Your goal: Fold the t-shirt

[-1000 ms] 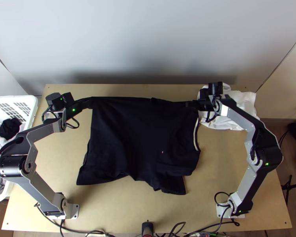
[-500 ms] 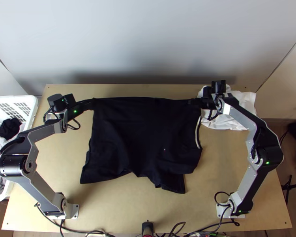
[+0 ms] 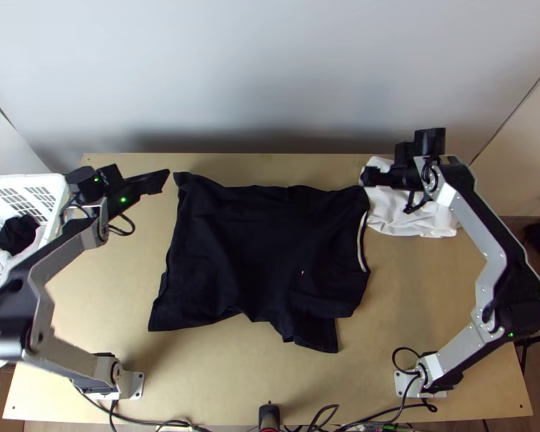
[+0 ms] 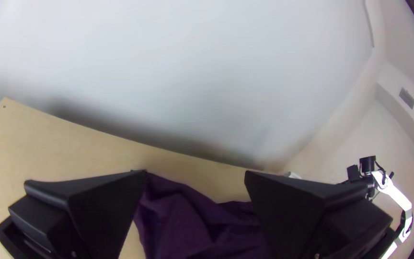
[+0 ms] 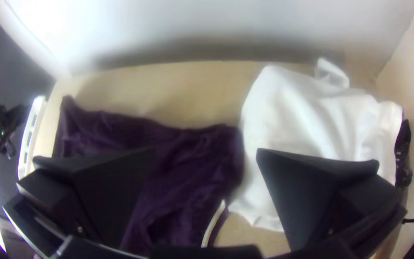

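Observation:
The black t-shirt (image 3: 255,252) lies spread with some wrinkles mid-table in the top view, its far edge uneven and a pale strip along its right side. My left gripper (image 3: 165,181) stands just left of the shirt's far left corner, apart from it. In the left wrist view my left gripper (image 4: 195,175) is open, with the shirt (image 4: 192,220) seen between its fingers. My right gripper (image 3: 367,176) is at the shirt's far right corner, over the white cloth's edge. In the right wrist view my right gripper (image 5: 206,151) is open, above the shirt (image 5: 183,177).
A white cloth (image 3: 414,209) lies bunched at the table's far right, partly beneath the right gripper. At the left edge stands a white basket (image 3: 54,189) holding dark and grey cloth. Bare table (image 3: 104,288) shows left of the shirt.
Both grippers have let go of the shirt's far corners. The left one has drawn back left, the right one right and slightly up the picture. The far edge has slackened from a straight line.

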